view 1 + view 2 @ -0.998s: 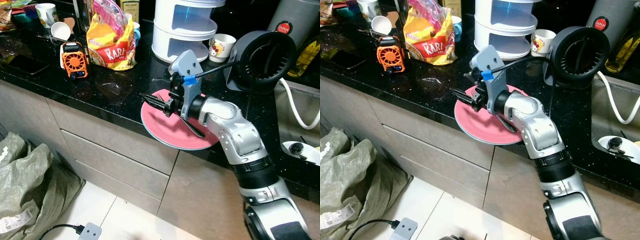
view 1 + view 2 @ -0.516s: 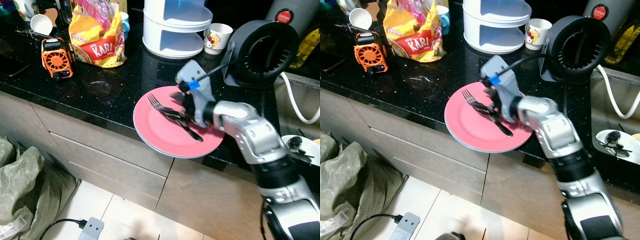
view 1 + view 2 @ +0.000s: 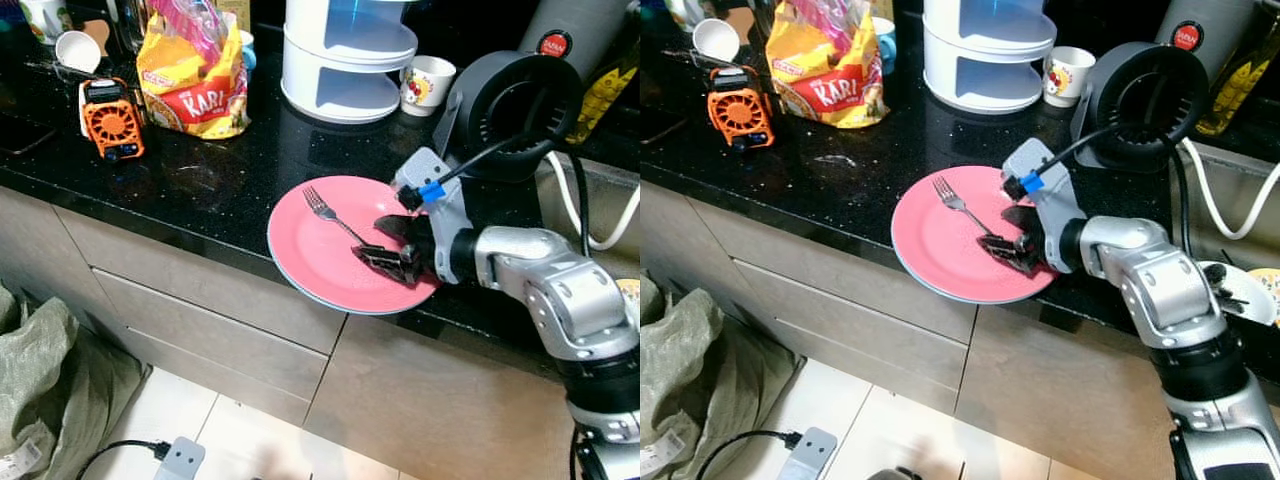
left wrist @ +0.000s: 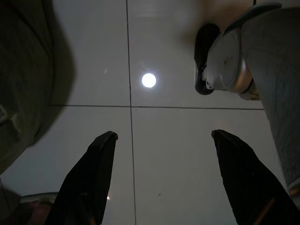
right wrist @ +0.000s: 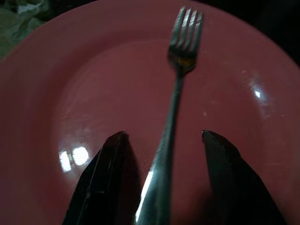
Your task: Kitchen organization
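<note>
Right hand (image 3: pixel 385 257): low over the near right part of the plate, two black fingers (image 5: pixel 101 180) spread apart, one on each side of the fork's handle, nothing gripped.
Fork (image 3: pixel 332 218): slim silver metal fork lying flat on the plate, tines toward the back left, handle running between the open fingers.
Plate (image 3: pixel 310 262): round pink plate on the black speckled tabletop (image 3: pixel 210 180), its near rim hanging out past the tabletop's front edge.
Left hand (image 4: pixel 161 187): hanging idle over the pale tiled floor (image 4: pixel 168 140), fingers wide apart and holding nothing.
Behind the plate: white tiered round container (image 3: pixel 350 55), small white printed cup (image 3: pixel 425 83), black round fan-like appliance (image 3: pixel 515 110).
Far left of the tabletop: yellow snack bag (image 3: pixel 195 75), small orange fan (image 3: pixel 110 118) just beside it.
</note>
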Robot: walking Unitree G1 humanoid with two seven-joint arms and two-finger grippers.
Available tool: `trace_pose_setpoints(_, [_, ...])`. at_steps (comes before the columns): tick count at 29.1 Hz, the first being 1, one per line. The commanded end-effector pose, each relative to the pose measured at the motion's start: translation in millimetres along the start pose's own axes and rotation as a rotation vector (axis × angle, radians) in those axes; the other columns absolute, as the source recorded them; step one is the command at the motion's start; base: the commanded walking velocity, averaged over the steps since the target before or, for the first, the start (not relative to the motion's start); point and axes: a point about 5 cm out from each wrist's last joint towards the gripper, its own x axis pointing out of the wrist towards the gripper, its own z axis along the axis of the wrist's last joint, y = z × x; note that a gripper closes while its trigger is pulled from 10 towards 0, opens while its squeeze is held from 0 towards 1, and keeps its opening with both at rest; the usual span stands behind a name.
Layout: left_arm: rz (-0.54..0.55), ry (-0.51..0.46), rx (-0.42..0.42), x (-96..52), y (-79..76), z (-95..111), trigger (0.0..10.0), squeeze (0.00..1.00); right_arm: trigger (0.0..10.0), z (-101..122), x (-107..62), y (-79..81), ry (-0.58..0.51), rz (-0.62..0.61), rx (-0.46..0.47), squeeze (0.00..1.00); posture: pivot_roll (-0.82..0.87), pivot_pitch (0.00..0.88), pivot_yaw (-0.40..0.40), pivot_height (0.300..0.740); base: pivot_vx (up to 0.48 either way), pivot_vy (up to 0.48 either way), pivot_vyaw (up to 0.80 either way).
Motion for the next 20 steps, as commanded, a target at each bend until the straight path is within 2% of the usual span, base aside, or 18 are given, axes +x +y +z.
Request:
trace_pose_setpoints(1, [-0.013,0.023,0.004,-0.5,-3.4,-6,10.0,0.00,4.4,-24,11.1,15.2,0.096,0.076,0.072,0.00,0.08,0.082,-0.081,0.740,0.000,0.000,0.00])
trace_pose_setpoints(2, [-0.013,0.023,0.003,-0.6,-3.4,-6,10.0,0.00,4.4,-26,13.0,17.1,0.099,0.084,0.088,0.00,0.08,0.082,-0.081,0.740,0.000,0.000,0.00])
trace_pose_setpoints(3, [-0.013,0.024,0.002,-0.6,-3.9,-6,10.0,0.00,3.7,-29,15.8,18.0,0.104,0.084,0.115,0.00,0.08,0.086,-0.082,0.740,0.000,0.000,0.00])
trace_pose_setpoints(5, [-0.014,0.025,0.001,-0.7,-4.2,-7,10.0,0.00,3.7,-31,17.5,18.7,0.109,0.083,0.134,0.00,0.08,0.086,-0.082,0.740,0.000,0.000,0.00])
trace_pose_setpoints(7, [-0.015,0.028,0.000,-0.9,-5.2,-8,10.0,0.00,3.6,-34,21.5,18.2,0.108,0.068,0.178,0.00,0.08,0.090,-0.083,0.740,0.000,0.000,0.00])
trace_pose_setpoints(8, [-0.016,0.032,-0.001,-1.1,-5.9,-10,10.0,0.00,3.8,-34,25.2,15.7,0.088,0.038,0.232,0.00,0.08,0.091,-0.083,0.740,0.000,0.000,0.00])
trace_pose_setpoints(9, [-0.016,0.032,-0.001,-1.1,-5.9,-10,10.0,0.00,3.8,-34,25.2,15.7,0.088,0.038,0.232,0.00,0.08,0.091,-0.083,0.740,0.000,0.000,0.00])
trace_pose_setpoints(10, [-0.017,0.034,-0.002,-1.2,-6.4,-11,10.0,0.00,10.0,-34,27.7,13.1,0.081,0.014,0.255,0.00,0.08,0.094,-0.085,0.740,0.000,0.000,0.00])
trace_pose_setpoints(16, [-0.018,0.036,-0.008,-1.5,-7.5,-12,10.0,0.00,10.0,-34,34.9,5.1,0.109,-0.089,0.253,0.00,0.08,0.098,-0.086,0.740,0.000,0.000,0.00])
trace_pose_setpoints(20, [-0.018,0.036,-0.009,-1.5,-7.7,-12,10.0,0.00,10.0,-21,39.0,-3.0,0.047,-0.162,0.266,0.00,0.08,0.100,-0.087,0.740,0.000,0.000,0.00])
